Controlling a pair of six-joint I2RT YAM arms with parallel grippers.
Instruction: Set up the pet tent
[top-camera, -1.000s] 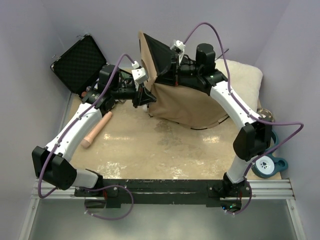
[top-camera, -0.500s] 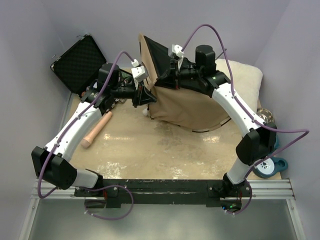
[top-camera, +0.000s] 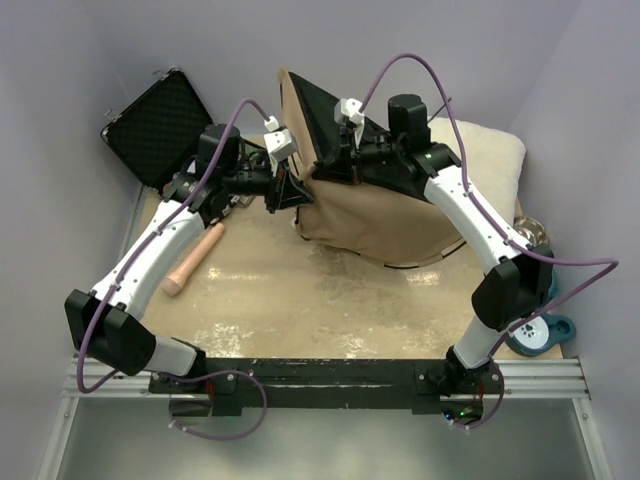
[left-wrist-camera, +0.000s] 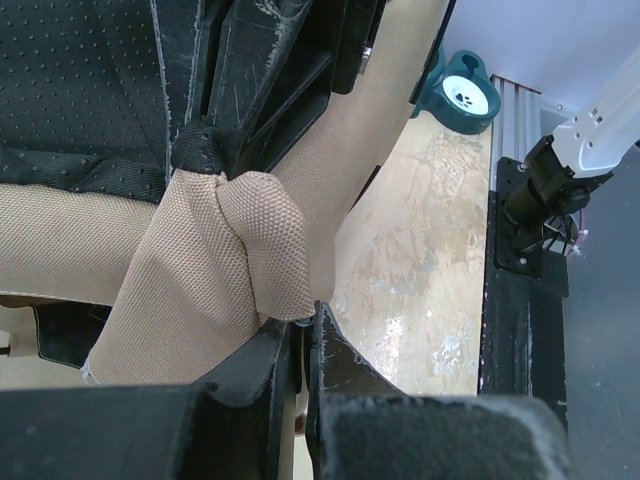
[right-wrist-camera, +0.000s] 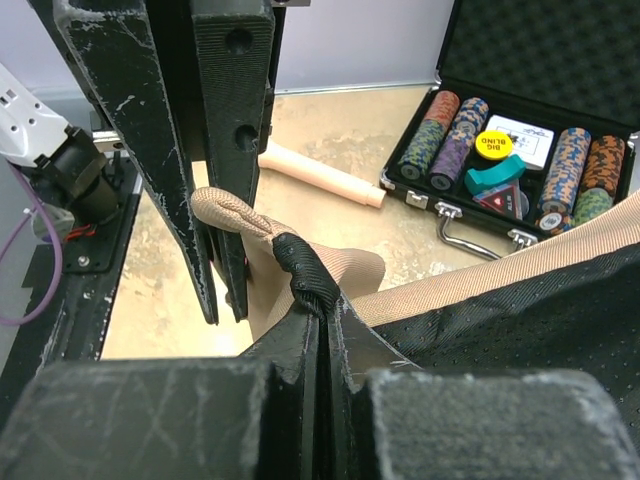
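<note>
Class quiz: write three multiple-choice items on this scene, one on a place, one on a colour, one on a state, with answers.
1. Where is the case? A) near right B) far left C) near middle
2. The tent's outer fabric is: A) red B) green C) tan
3. The left hand is: A) shut on the tent B) open C) out of view
Answers: 1 B, it stands open at far left; 2 C, tan outside, black underneath; 3 A, it pinches a tan fold.

Soft, even overhead light, faint shadows; near claw parts blurred.
</note>
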